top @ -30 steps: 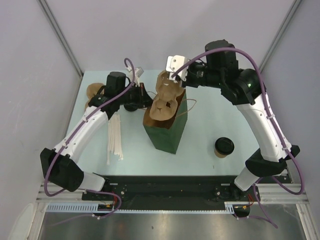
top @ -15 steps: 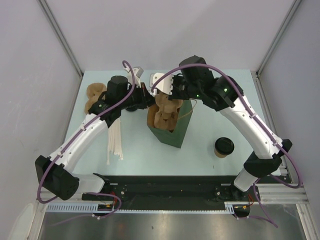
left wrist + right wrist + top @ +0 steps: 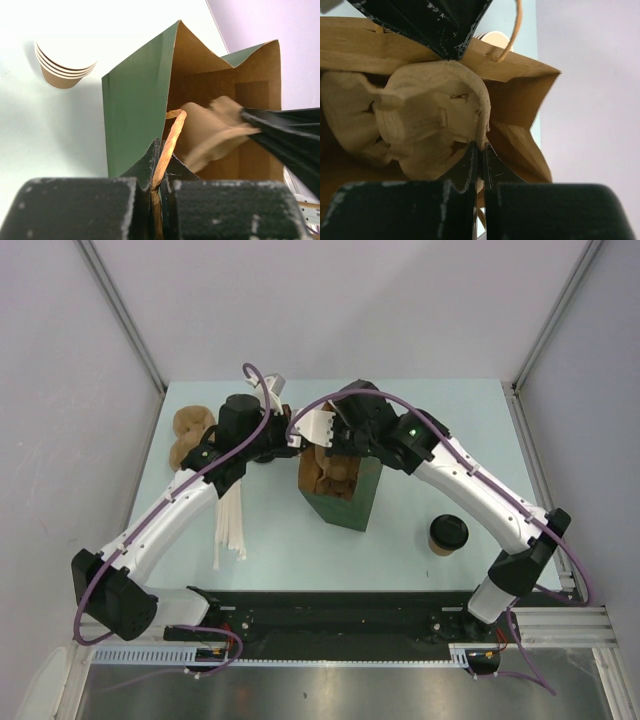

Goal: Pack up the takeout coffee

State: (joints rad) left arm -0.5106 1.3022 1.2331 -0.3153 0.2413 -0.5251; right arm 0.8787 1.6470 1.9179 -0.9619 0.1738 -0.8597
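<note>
Pale table (image 3: 430, 420) w/ green bag (image 3: 352, 502) upright at ctr, mouth open. A pulp cup carrier (image 3: 425, 120) sits in the bag's mouth, w/ R gripper (image 3: 481, 147) pinched tight on the carrier's edge from the bag's 12 o'clock. Takeout coffee (image 3: 448, 534), black lid on, stands alone on the table approx 4 o'clock of the bag, well apart, neither arm touching it; L gripper (image 3: 162, 155), at the bag's 10 o'clock, is clamped on the bag's paper handle (image 3: 172, 132).

Small tan kraft-paper cup (image 3: 439, 546), round black plastic lid (image 3: 449, 530) pressed on, stood upright on pale table (image 3: 420, 430), about 4 o'clock from table centre.
</note>
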